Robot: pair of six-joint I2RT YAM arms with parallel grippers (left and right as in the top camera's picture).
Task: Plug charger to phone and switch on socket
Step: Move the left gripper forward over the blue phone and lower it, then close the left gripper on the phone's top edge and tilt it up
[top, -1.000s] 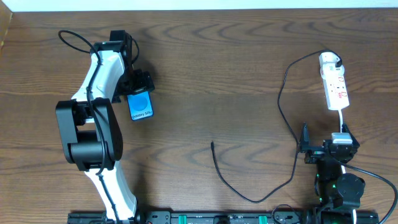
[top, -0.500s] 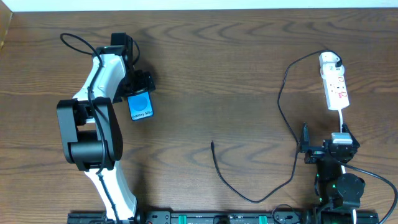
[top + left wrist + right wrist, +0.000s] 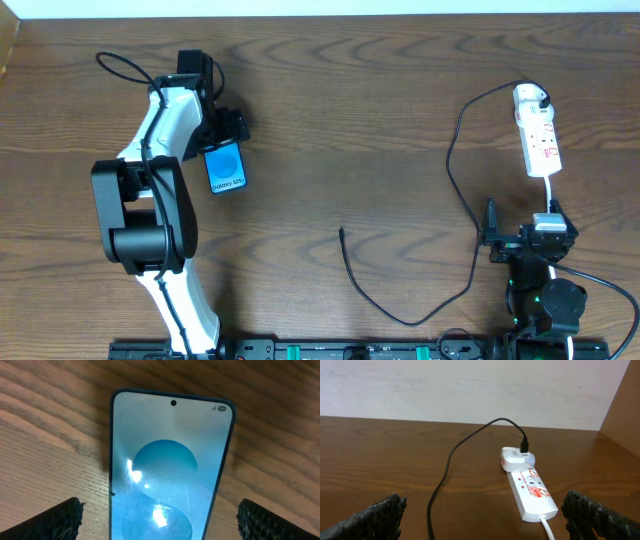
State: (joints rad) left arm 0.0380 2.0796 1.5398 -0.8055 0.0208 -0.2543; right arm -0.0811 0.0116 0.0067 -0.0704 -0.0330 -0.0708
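Observation:
The phone (image 3: 227, 170) lies flat on the table, its blue screen facing up. My left gripper (image 3: 222, 138) is open over its far end. In the left wrist view the phone (image 3: 170, 450) lies between the two fingers of my left gripper (image 3: 160, 510), which stand apart from its edges. The white socket (image 3: 540, 140) lies at the right. The charger's white plug (image 3: 530, 97) sits in its far end. The charger's black cable (image 3: 452, 160) loops down to a free connector tip (image 3: 341, 234). My right gripper (image 3: 522, 220) is open and empty just before the socket (image 3: 532, 492), with the cable (image 3: 447, 467) to the left.
The socket's own white cord (image 3: 552, 190) runs toward my right arm. The cable's lowest loop (image 3: 410, 322) lies near the table's front edge. A pale wall (image 3: 470, 385) stands behind the table's far edge.
My left arm has shifted very slightly over the phone. The phone, the cable, the socket and the right arm have not moved.

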